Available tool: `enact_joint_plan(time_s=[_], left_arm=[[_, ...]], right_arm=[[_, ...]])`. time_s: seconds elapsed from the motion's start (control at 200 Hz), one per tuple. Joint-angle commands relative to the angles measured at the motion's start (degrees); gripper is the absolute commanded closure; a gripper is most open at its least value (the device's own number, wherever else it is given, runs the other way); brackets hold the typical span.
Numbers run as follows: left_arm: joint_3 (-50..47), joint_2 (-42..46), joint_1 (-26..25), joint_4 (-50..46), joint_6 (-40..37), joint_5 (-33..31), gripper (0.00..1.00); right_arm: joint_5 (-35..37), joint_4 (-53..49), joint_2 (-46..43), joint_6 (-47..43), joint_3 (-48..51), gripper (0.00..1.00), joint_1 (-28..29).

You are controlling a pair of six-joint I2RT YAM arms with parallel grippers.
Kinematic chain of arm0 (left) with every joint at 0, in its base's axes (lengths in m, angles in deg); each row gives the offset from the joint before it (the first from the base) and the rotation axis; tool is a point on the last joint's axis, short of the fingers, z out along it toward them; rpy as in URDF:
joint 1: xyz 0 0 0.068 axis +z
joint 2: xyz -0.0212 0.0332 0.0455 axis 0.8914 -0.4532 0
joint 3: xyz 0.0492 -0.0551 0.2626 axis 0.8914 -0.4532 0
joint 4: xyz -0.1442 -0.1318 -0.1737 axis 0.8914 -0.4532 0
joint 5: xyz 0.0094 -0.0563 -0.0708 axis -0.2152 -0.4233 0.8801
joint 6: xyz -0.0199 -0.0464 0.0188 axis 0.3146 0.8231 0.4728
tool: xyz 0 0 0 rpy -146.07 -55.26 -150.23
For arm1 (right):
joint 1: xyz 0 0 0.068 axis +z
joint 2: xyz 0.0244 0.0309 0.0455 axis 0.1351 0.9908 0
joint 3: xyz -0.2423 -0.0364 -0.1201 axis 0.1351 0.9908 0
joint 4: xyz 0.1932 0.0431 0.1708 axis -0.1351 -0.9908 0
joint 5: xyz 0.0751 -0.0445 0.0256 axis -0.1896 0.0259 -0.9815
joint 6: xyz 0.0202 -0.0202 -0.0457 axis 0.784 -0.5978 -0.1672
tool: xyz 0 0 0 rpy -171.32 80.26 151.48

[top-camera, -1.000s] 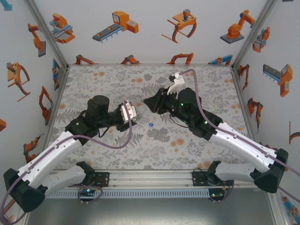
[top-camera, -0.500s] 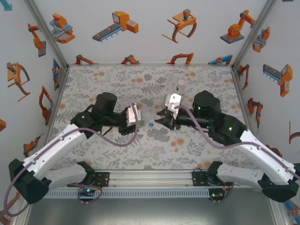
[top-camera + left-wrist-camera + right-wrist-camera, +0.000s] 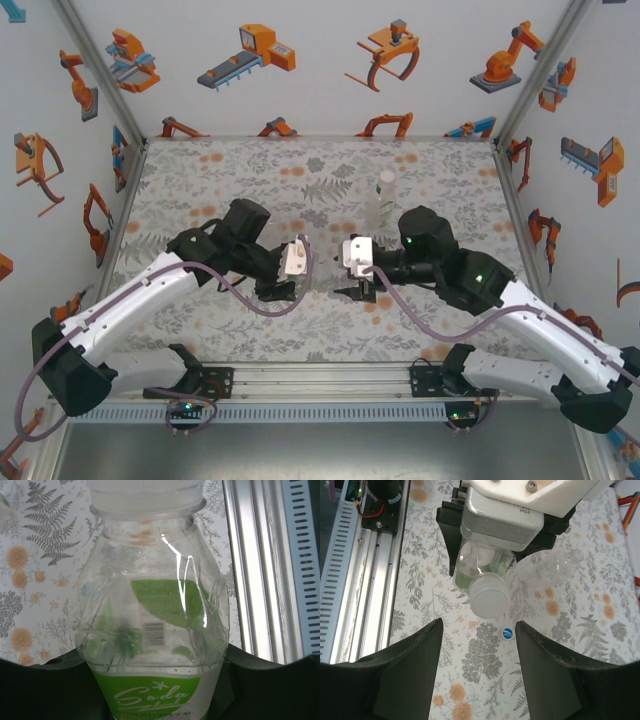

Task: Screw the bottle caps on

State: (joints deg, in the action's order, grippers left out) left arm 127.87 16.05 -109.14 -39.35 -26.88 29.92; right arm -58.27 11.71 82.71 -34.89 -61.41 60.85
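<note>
The left gripper is pinching a bottle with a green label around its lower body, one finger on each side. The bottle's long axis is running straight out along the fingers. Its neck, wearing a white cap, is pointing at the right gripper above the table. The right gripper is hanging spread wide with nothing between its fingers, a little short of that cap. A blue cap is lying flat on the table beneath them. A taller bottle is standing upright behind the right arm.
</note>
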Motion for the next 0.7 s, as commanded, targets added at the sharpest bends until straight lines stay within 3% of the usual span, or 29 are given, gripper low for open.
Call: enact_joint_plan(time_s=[0.0,0.401,0.696], left_arm=[[1.35,-0.3,-0.76,-2.37,-2.05,1.52,1.0],[1.24,-0.44,-2.08,-2.68,-2.4,0.8,1.0],[1.39,-0.36,-2.25,-2.82,-2.34,0.78,1.0]], right_arm=[[-1.81,5.17,0.79,1.52,1.4,0.42,-0.08],[-4.27,8.18,3.16,3.02,0.98,0.49,-0.08],[-4.05,7.6,3.06,2.98,1.09,0.65,-0.13]])
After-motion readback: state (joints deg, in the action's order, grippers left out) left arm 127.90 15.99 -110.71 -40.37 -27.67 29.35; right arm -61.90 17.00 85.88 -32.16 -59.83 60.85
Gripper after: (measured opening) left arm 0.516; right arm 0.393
